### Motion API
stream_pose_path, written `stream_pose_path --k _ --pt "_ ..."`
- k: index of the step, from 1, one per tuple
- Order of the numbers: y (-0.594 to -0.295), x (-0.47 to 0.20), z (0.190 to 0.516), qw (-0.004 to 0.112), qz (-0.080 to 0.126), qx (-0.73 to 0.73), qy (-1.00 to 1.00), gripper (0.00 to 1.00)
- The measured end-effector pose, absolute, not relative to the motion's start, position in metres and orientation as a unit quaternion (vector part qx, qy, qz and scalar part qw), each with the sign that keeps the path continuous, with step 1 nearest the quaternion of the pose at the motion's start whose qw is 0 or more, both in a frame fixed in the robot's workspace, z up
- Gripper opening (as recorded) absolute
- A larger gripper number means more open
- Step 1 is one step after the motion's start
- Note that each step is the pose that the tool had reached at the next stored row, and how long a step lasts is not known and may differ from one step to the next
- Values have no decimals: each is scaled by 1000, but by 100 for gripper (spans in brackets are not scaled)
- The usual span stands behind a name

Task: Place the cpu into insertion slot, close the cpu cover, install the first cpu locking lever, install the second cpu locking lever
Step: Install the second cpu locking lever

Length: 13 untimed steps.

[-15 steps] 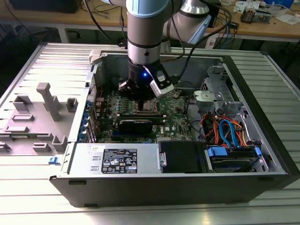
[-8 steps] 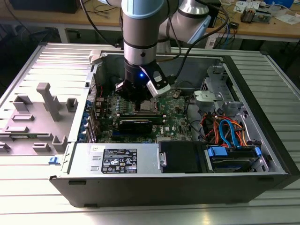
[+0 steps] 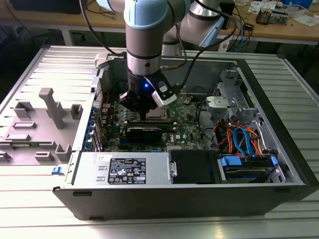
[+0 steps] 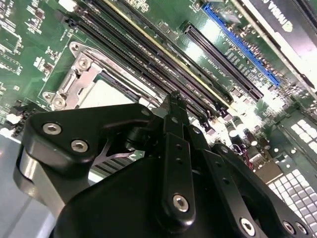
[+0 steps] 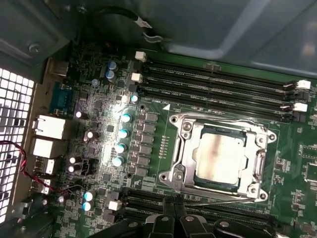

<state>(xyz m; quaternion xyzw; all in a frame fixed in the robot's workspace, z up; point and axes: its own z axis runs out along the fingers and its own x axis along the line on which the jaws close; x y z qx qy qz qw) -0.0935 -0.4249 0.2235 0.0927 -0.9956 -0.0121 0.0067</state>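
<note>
Exterior view: arm lowered into open computer case [image 3: 269,164] on bench [image 3: 149,226]; end effector [image 3: 145,113] hovers over motherboard [image 3: 187,130]. Second wrist view: end effector [image 4: 176,101] clenched, fingertips pressed together, empty, above memory slots [image 4: 148,59]. First wrist view, unlike the others: cpu [image 5: 221,157] seated in insertion slot [image 5: 184,171], cpu cover [image 5: 257,163] down. Risk: clenched fingers descending off-line could scrape the memory slots.

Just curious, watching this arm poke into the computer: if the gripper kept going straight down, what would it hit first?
Probably the memory slots beside the cpu cover; the gripper points there, though depth is unclear.
</note>
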Motion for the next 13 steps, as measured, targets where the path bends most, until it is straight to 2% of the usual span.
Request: stream_pose_path --k 5,13 --pt "-425 -95 220 6 -24 96 -995 11" --pt "-425 -98 218 6 -24 98 -995 11"
